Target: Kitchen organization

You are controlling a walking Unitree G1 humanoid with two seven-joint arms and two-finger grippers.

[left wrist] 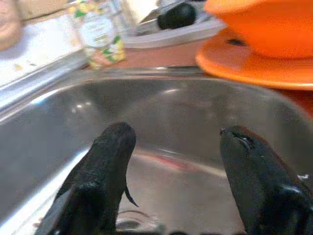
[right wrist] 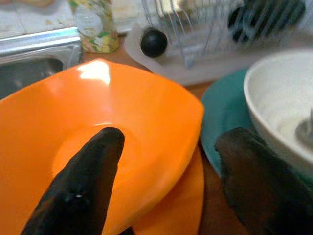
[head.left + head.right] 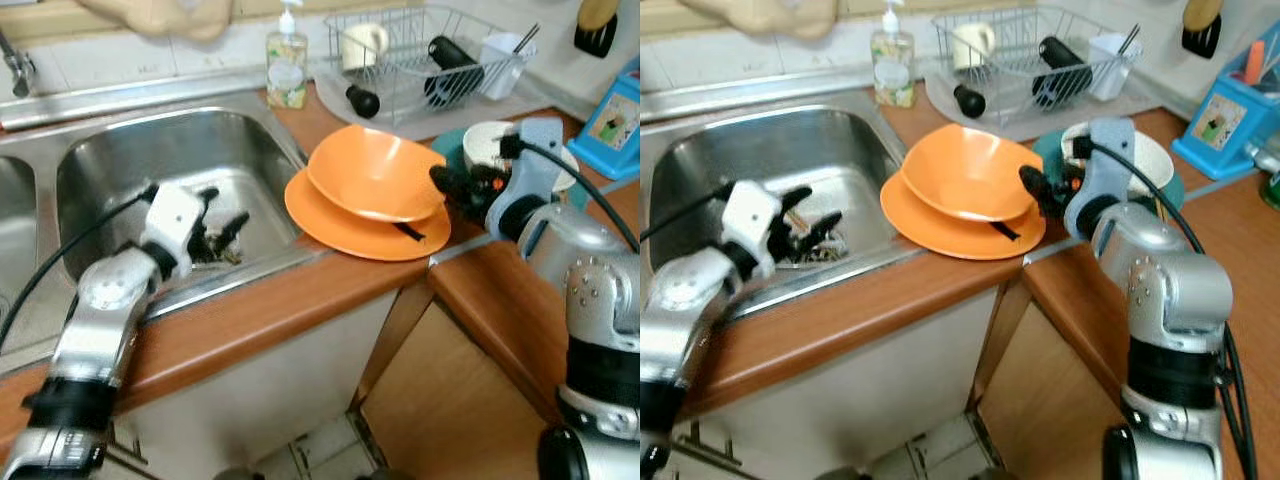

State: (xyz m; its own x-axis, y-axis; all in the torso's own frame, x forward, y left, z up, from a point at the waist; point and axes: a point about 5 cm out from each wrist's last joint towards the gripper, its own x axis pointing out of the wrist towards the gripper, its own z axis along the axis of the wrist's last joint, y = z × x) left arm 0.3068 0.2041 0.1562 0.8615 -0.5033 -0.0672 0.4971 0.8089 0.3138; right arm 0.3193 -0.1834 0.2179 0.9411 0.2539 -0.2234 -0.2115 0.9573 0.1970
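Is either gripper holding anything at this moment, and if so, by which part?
Nothing is held. The left gripper is open over the sink; the right gripper is open at the rim of the orange bowl, one finger over it, not closed.

Open steel lies ahead of the left gripper (image 1: 176, 147) inside the sink (image 3: 130, 150), its walls closing in around. On the desk (image 3: 300, 300), an orange bowl (image 3: 375, 170) on an orange plate (image 3: 350, 230) blocks the right gripper (image 2: 166, 161), a white bowl (image 2: 279, 103) crowding beside; dish rack (image 3: 430, 60) and soap bottle (image 3: 287, 65) line the back.
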